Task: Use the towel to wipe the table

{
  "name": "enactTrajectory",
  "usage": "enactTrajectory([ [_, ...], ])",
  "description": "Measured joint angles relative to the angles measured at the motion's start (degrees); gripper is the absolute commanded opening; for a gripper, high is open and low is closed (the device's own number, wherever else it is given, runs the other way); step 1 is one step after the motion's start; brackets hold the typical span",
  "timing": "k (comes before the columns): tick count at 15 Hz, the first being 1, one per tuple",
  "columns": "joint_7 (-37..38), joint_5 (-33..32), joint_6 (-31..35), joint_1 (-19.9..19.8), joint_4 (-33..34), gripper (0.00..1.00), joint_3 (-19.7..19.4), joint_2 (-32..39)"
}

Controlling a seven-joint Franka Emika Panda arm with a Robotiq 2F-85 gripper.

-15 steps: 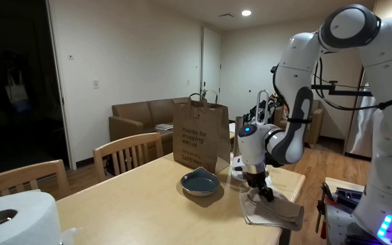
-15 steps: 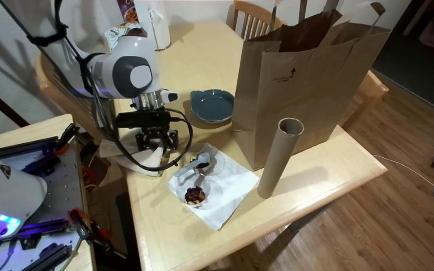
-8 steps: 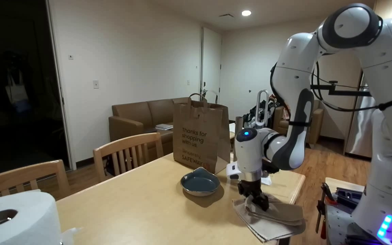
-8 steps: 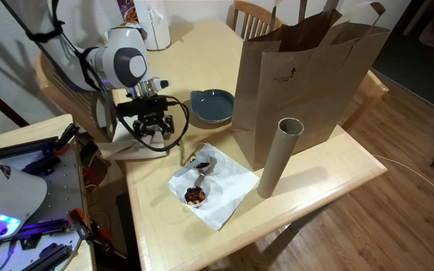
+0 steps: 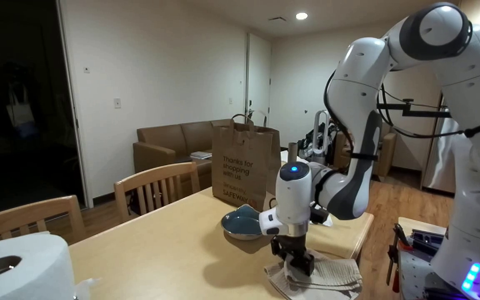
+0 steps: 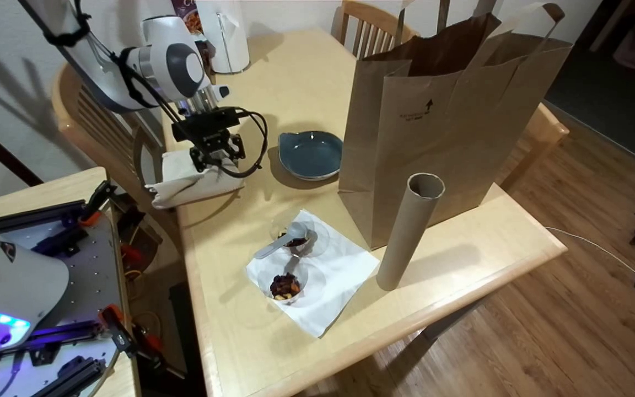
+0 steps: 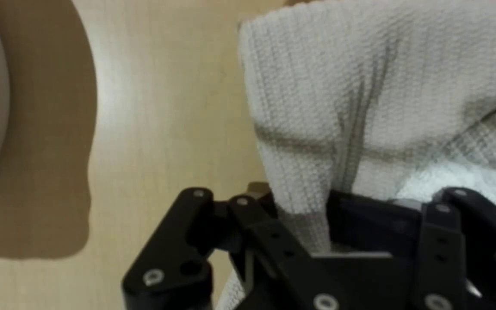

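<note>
Pincer [image 7: 303, 217]: clamped on a fold of the towel [image 7: 295, 69]; in the wrist view we see the fold rise between the dark fingers [image 7: 373, 221], though the tips are blurred and partly hidden, so we cannot tell how deep the hold goes.
Towel: pale beige, ribbed, loosely folded; we find it on the tabletop [image 6: 229, 331] under the pincer, along the edge facing the robot's base [image 6: 14, 264], with part of it reaching past that edge.
Arm [image 5: 361, 66]: white and dark grey, arched over and bent down so that the pincer points at the tabletop.
Dish [image 6: 311, 154]: blue inside, upright, between the pincer and the bag [image 6: 439, 143]; we see it near the towel but apart from it.
Bag: brown paper, standing with its handles up; in an exterior view we can read "Thanks for shopping with us".
Tube [image 6: 410, 234]: plain cardboard, on end just beside the bag.
Sheet [image 6: 339, 275]: white, flat, under two clear cups [image 6: 285, 286] with dark contents; a pale spoon [image 6: 270, 248] lies across the cup nearer the dish.
Paper roll [image 6: 232, 41]: white, upright, well apart from the towel.
Chairs [image 5: 156, 185]: wooden, beside the tabletop in both exterior views.
</note>
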Motion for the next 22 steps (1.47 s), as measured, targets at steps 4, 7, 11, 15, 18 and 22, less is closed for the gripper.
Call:
enactTrajectory([
  [4, -3.8, 8.8, -0.2, -0.9, 0.6, 0.03, 4.1, -0.7],
  [7, -6.9, 15.3, -0.1, -2.8, -0.4, 0.03, 5.2, -1.8],
  [11, -8.1, 18.8, 0.0, -5.7, -3.2, 0.03, 3.1, -3.5],
  [15, -8.3, 18.8, 1.7, -7.9, -6.1, 0.03, -0.5, -4.6],
  [18, -8.3, 18.8, 2.3, -8.6, -7.6, 0.03, -2.8, -5.7],
  [22, -7.6, 18.3, 2.3, -8.6, -10.5, 0.03, -7.9, -9.0],
])
